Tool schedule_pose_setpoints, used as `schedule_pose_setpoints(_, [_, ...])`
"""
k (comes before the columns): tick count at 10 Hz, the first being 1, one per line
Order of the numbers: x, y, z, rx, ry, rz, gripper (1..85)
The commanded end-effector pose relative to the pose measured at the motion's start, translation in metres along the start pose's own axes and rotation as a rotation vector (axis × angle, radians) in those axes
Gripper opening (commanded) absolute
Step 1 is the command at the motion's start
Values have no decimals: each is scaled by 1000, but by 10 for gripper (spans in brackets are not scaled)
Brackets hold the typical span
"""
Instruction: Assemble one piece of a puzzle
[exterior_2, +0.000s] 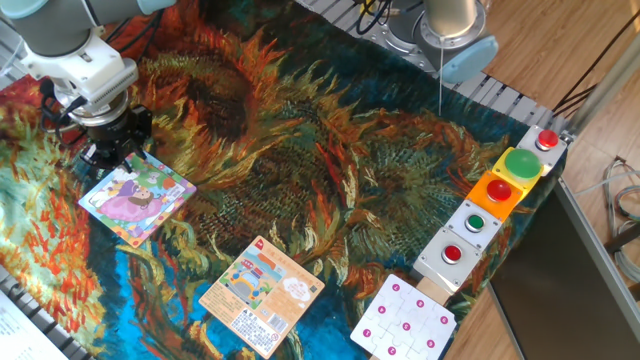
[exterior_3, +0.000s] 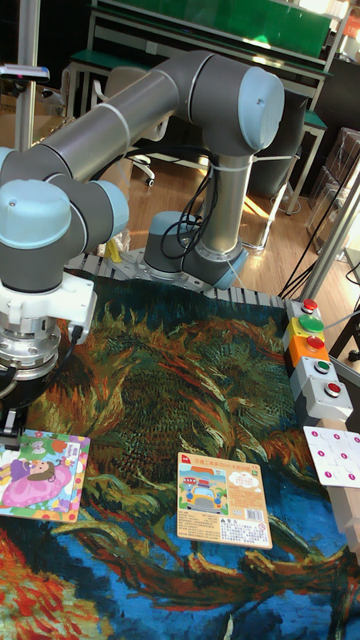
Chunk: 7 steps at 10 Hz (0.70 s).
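Note:
The puzzle (exterior_2: 137, 195) is a small square cartoon jigsaw showing a figure in a pink-purple dress. It lies flat on the painted cloth at the left, and the tall fixed view shows the puzzle (exterior_3: 40, 475) at the left edge. My gripper (exterior_2: 113, 152) hangs low over the puzzle's far corner, by the green patch. Its dark fingers blend together, so neither the gap between them nor any piece there can be made out. In the tall fixed view the gripper (exterior_3: 10, 420) is mostly cut off by the frame edge.
A tan-orange card (exterior_2: 262, 293) with a pastel picture lies near the front middle, and a white card with pink dots (exterior_2: 403, 320) at the front right. A row of button boxes (exterior_2: 495, 200) lines the right edge. The arm's base (exterior_2: 450, 25) stands at the back.

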<state>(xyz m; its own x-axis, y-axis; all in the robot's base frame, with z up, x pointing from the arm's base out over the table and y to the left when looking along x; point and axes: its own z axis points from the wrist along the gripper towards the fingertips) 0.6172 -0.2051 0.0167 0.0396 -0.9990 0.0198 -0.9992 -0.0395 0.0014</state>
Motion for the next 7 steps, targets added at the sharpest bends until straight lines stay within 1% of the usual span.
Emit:
schedule_pose_setpoints(1, [0, 2, 3, 6, -13, 10, 13])
schedule_pose_setpoints(7, [-2, 1, 6, 13, -23, 13, 13])
